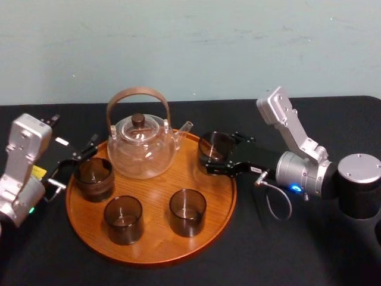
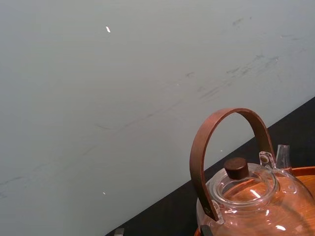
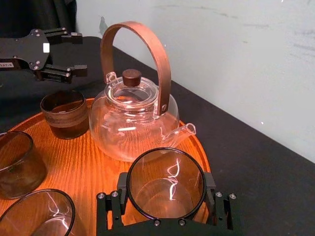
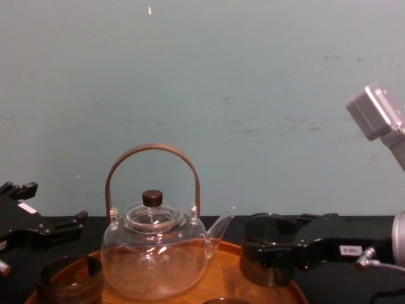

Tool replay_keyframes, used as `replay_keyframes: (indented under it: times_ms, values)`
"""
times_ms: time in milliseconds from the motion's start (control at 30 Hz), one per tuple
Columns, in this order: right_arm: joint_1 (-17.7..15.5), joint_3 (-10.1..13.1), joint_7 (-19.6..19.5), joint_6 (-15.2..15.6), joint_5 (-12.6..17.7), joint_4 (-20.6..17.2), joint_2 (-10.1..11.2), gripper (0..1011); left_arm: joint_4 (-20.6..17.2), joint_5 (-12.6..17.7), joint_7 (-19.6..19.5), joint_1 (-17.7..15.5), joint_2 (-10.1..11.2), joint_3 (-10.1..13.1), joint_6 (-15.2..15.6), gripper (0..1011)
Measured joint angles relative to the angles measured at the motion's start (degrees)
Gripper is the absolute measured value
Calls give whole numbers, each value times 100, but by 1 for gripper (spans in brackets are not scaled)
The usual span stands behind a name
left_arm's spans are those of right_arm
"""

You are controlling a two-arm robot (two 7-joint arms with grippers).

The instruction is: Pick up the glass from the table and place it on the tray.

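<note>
- right gripper (image 1: 215, 156): reaches in from the right side of the table (image 1: 309, 256). Both fingers are pressed against the glass (image 1: 212, 145), one per side, pinching it upright.
- Same grip in right wrist view: the glass (image 3: 166, 183) sits btwn the two black fingers (image 3: 110, 202), rim up, empty.
- Glass posn: at the rear-right rim of the tray (image 1: 156, 249), just right of the teapot (image 1: 143, 149) spout and apart from it.
- Chest view: the base of the glass (image 4: 264, 256) sits approx. level w/ the tray (image 4: 221, 269) rim. Whether the base touches the wood cannot be confirmed from these angles.
- left gripper (image 1: 76, 162): at the tray's left edge, fingers spread, gripping nothing. It is just beside the banded glass (image 1: 94, 177), which stands on the tray's left side.
- Front-left glass (image 1: 123, 219) and front-right glass (image 1: 187, 212): both upright on the tray's near half, apart from each other.
- Teapot: clear body, brown arched handle, dark lid knob. It stands at rear-centre of the tray w/ the spout pointing right.
- Left wrist view: teapot (image 2: 256, 201) handle and lid against the pale wall (image 2: 123, 98).
</note>
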Motion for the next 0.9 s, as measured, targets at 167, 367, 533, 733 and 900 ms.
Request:
replay_keyframes:
  times_ms: [167, 367, 533, 733, 900]
  values:
    - [49, -47, 35, -13, -15, 128, -62, 904, 0, 0, 0, 0, 0, 0, 0, 1001]
    - [125, -104, 78, -32, -42, 338, -150, 904, 0, 0, 0, 0, 0, 0, 0, 1001]
    - [169, -131, 100, -42, -48, 468, -205, 904, 0, 0, 0, 0, 0, 0, 0, 1001]
    - [207, -152, 126, -62, -58, 598, -250, 904, 0, 0, 0, 0, 0, 0, 0, 1001]
    - [239, -172, 152, -83, -71, 714, -293, 904, 0, 0, 0, 0, 0, 0, 0, 1001]
